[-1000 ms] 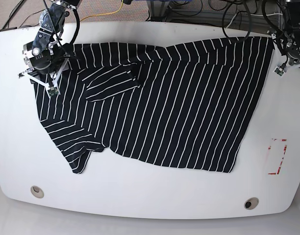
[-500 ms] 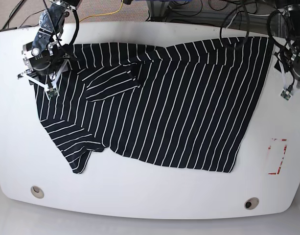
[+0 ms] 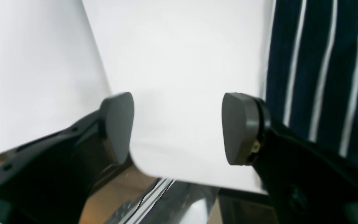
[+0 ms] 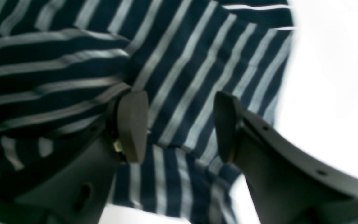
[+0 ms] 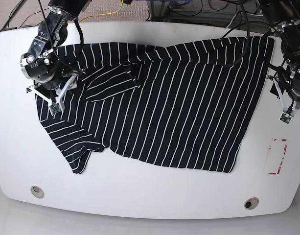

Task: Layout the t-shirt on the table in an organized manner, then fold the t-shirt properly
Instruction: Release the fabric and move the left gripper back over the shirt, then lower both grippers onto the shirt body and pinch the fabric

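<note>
Tools first: right tool (image 4: 179, 124) spread wide with striped cloth showing between the pads, gripping nothing, poised over the sleeve end of the t-shirt (image 5: 159, 103). In the base view, right tool (image 5: 52, 100) low over the garment's left flank, above the crumpled shoulder and just beside the sleeve folded back onto the chest. Left tool (image 3: 177, 127) equally wide apart, empty, hanging over bare desk (image 3: 182, 62) with the t-shirt (image 3: 322, 71) lying off to one side of the pads, its hem edge near but not between them. In the base view, left tool (image 5: 286, 100) just off the garment's right edge, partway down that side.

Outward from there: t-shirt spread across the upper middle of the desk (image 5: 140, 196), long axis running across the base view, collar and sleeves toward the right arm, straight hem toward the left arm. Lower edge slanted rather than square, one sleeve hanging down at lower left, the other doubled over the front. Red mark (image 5: 277, 156) well clear of the cloth.

Deciding relation, as a judgement: messy sleeve end directly under the right tool, so nearest for unfolding; for the left tool, hem lying sideways inward, needing a short shift over the cloth before any pinch.
</note>
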Available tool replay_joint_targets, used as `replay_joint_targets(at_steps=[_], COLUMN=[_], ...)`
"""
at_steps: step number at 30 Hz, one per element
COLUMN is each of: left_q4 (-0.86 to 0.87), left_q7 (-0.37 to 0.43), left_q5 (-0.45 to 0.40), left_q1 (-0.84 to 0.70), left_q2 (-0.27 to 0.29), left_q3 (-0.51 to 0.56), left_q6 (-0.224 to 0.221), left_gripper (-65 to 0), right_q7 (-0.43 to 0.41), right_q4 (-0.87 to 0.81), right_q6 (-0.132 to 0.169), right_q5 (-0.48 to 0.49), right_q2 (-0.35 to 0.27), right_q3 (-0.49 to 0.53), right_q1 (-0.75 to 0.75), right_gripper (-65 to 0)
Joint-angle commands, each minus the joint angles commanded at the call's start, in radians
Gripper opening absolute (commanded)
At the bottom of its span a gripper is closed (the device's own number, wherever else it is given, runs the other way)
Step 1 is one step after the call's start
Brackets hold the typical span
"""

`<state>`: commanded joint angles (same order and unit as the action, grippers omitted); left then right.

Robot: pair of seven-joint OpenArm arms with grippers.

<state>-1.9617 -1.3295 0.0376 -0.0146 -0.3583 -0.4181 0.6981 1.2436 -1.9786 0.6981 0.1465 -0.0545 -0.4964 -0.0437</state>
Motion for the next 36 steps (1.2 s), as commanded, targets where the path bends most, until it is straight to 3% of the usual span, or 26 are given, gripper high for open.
replay_joint_targets(at_steps=[5, 10, 17, 19, 20, 22, 26, 28, 30, 36], left_q4=[0.000, 0.025, 0.167, 0.212, 0.241, 0.270, 0.315, 0.322, 0.341, 0.516], left_q7=[0.017, 0.147, 0.293, 0.319, 0.342, 0.376, 0.456, 0.491, 0.534, 0.651], left_q5=[0.000, 0.000, 0.000, 0.000, 0.000, 0.000, 0.000, 0.000, -0.002, -0.002], left_q1=[0.002, -0.005, 0.057, 0.087, 0.104, 0.121, 0.160, 0.175, 0.186, 0.229], left_q2=[0.002, 0.031, 0.114, 0.146, 0.169, 0.190, 0.230, 0.244, 0.256, 0.249], left_q3=[0.037, 0.098, 0.203, 0.226, 0.230, 0.232, 0.233, 0.233, 0.241, 0.322], left_q6=[0.000, 0.000, 0.000, -0.047, -0.082, -0.110, -0.136, -0.137, -0.143, -0.245], left_gripper=[-24.3, -24.3, -24.2, -24.2, -24.2, -24.2, -24.6, -26.9, -33.2, -48.5], right_q7=[-0.003, -0.028, -0.160, -0.195, -0.213, -0.236, -0.282, -0.288, -0.298, -0.388], right_q4=[0.023, 0.025, 0.133, 0.196, 0.233, 0.273, 0.347, 0.379, 0.417, 0.525], right_q6=[0.000, 0.000, 0.000, 0.000, 0.000, 0.000, 0.000, 0.000, 0.000, 0.000], right_q5=[-0.023, -0.118, -0.199, -0.204, -0.201, -0.198, -0.207, -0.207, -0.207, -0.206], right_q2=[-0.032, -0.063, -0.087, -0.095, -0.100, -0.100, -0.110, -0.130, -0.141, -0.164], right_q3=[-0.003, -0.005, -0.006, -0.029, -0.041, -0.052, -0.060, -0.058, -0.058, -0.060], right_q1=[-0.005, -0.020, 0.025, 0.048, 0.061, 0.091, 0.149, 0.164, 0.183, 0.192], right_gripper=[-32.7, -32.7, -33.0, -33.5, -35.2, -39.8, -58.0, -64.0, -64.5, -64.2])
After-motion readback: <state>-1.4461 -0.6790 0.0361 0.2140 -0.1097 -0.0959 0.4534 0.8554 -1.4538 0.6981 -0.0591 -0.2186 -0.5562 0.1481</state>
